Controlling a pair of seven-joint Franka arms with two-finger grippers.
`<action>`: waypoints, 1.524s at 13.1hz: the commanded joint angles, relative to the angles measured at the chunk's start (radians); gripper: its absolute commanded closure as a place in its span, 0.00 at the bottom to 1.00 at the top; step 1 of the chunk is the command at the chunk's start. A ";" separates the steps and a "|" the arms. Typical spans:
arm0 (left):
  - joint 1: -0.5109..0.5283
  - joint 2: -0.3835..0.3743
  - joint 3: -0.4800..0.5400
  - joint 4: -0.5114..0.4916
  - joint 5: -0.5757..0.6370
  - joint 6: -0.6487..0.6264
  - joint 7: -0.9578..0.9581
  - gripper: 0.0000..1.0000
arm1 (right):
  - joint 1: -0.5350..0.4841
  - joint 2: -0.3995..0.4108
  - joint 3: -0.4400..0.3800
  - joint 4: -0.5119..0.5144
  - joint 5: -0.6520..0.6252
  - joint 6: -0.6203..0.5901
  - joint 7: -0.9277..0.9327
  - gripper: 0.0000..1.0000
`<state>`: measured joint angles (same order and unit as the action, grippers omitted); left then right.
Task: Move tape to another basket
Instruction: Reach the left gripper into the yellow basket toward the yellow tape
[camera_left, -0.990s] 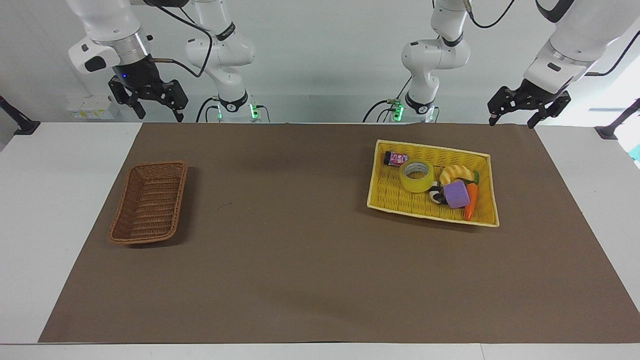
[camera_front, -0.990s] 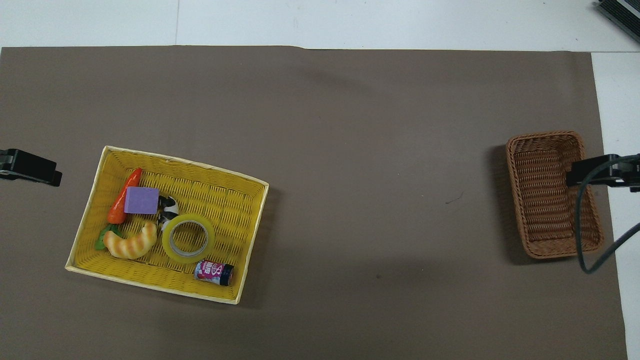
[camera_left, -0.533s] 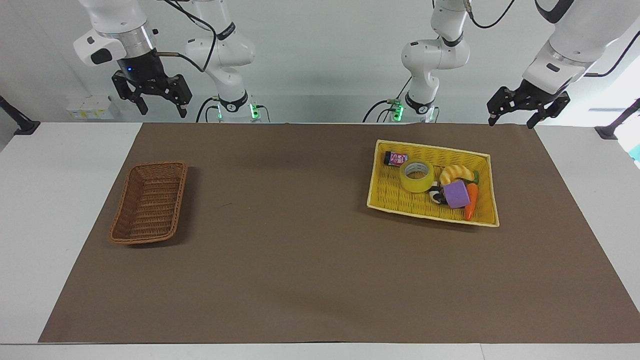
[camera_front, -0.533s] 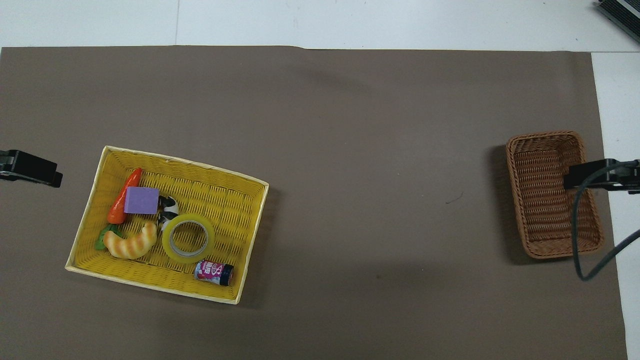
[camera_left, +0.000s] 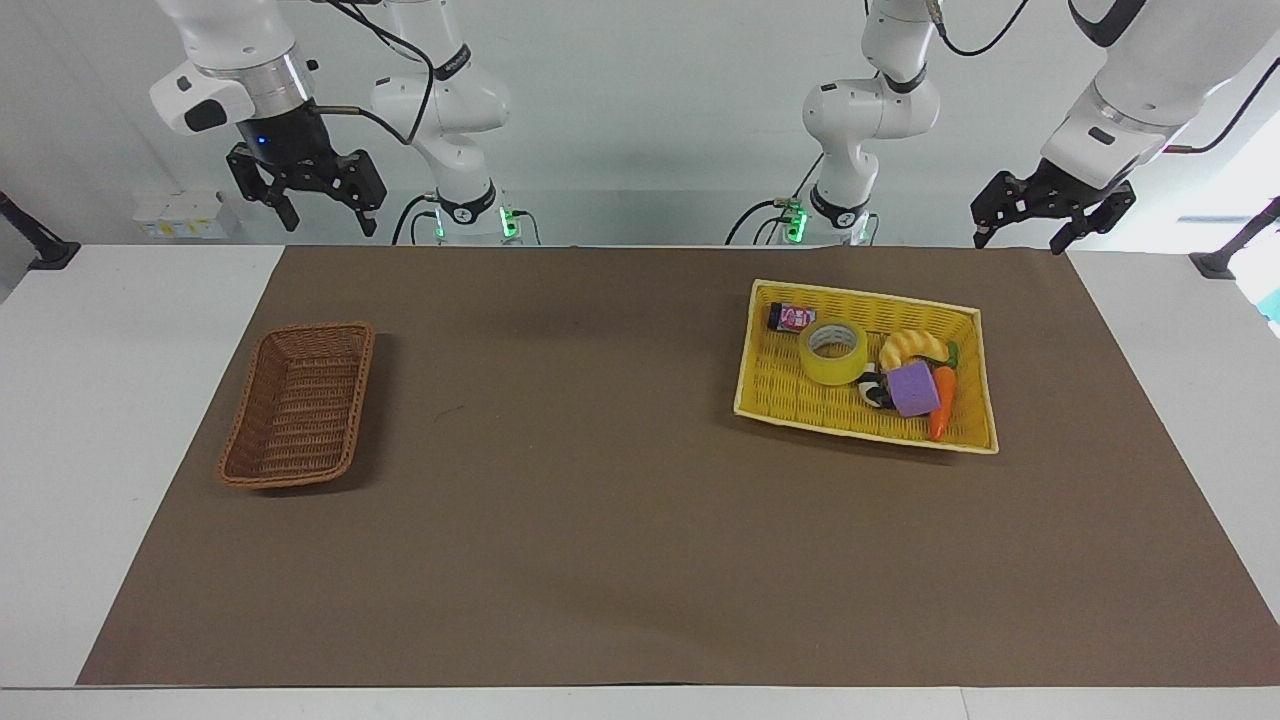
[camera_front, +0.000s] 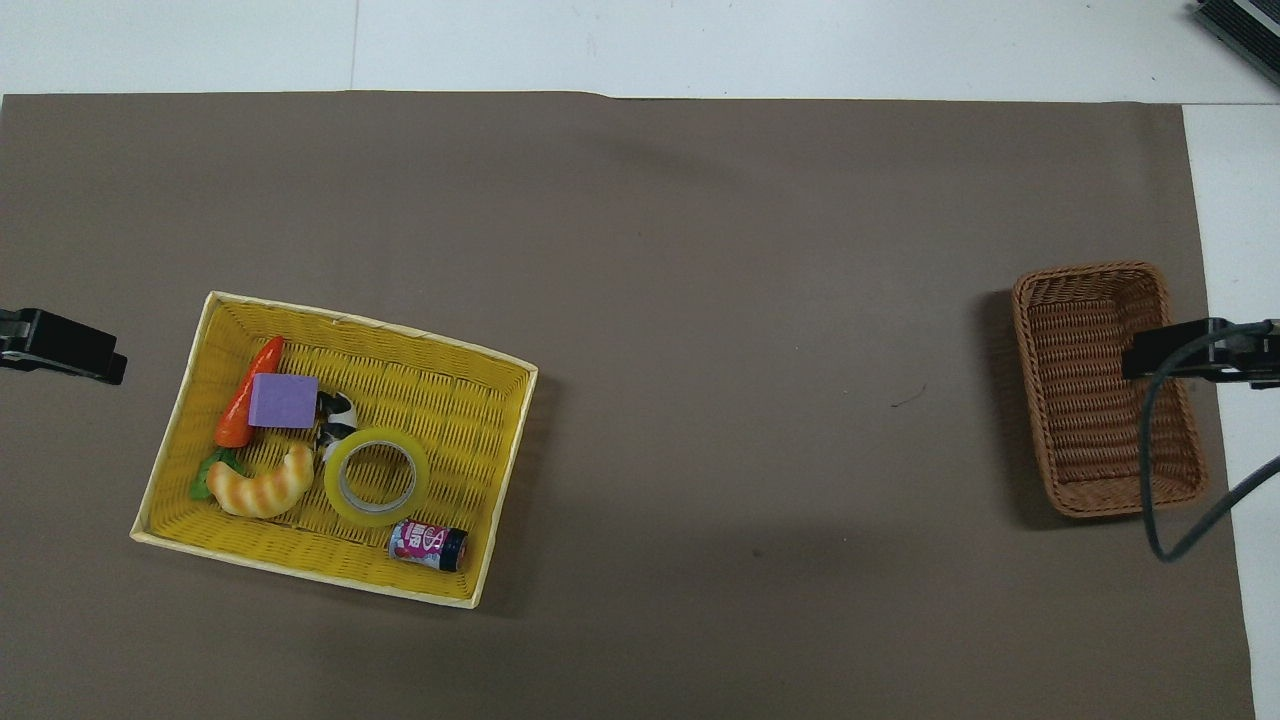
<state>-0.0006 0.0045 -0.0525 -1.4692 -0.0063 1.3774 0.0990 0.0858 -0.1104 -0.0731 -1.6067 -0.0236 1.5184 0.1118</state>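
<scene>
From the facing view, the tape (camera_left: 833, 351) lies in the yellow tray (camera_left: 790, 400). Both grippers, left (camera_left: 1028, 228) and right (camera_left: 320, 210), hang high, jaws spread. From above, the brown basket (camera_front: 1060, 300) sits at the right arm's end.

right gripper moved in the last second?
No. In the facing view the right gripper has barely moved, still high above the table edge near the brown wicker basket. Fingers open, holding nothing.
</scene>
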 joint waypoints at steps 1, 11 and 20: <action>-0.013 -0.029 0.008 -0.037 0.014 -0.006 0.004 0.00 | -0.003 -0.026 0.003 -0.036 0.016 0.031 0.003 0.00; -0.051 -0.120 0.007 -0.292 0.012 0.179 -0.031 0.00 | -0.004 -0.026 0.003 -0.039 0.016 0.031 -0.047 0.00; -0.134 -0.175 0.007 -0.673 0.012 0.509 -0.053 0.00 | -0.006 -0.026 0.003 -0.047 0.017 0.029 -0.041 0.00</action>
<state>-0.1009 -0.1238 -0.0595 -2.0376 -0.0063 1.8068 0.0746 0.0860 -0.1106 -0.0722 -1.6159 -0.0235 1.5191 0.0890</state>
